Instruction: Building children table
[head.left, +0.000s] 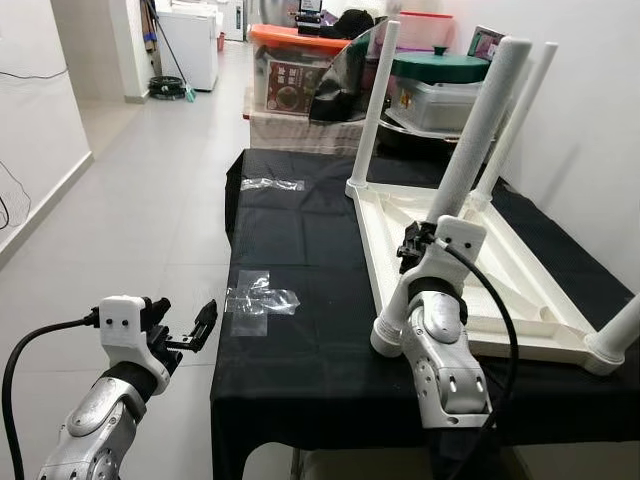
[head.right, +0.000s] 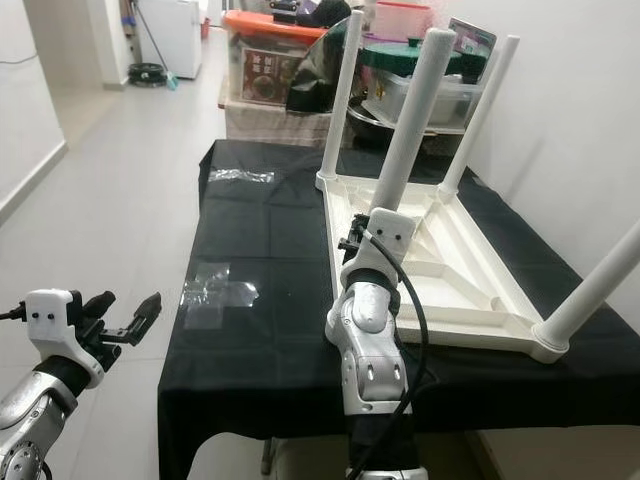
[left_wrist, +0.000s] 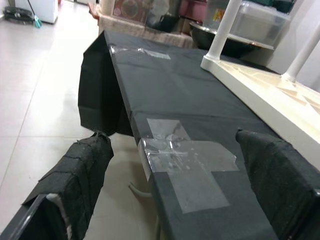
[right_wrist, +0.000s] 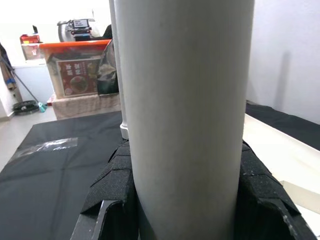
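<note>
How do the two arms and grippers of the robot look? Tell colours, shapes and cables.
Both arms have silver, rounded shells with small dark holes and a white boxy wrist block. A thick black cable loops from each wrist. The left gripper has two long black fingers wrapped in black woven fabric. The right gripper shows the same black fabric padding.

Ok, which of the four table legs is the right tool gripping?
The near-left leg, at the corner of the upturned table closest to the robot; the right tool is clamped around its lower part.
</note>
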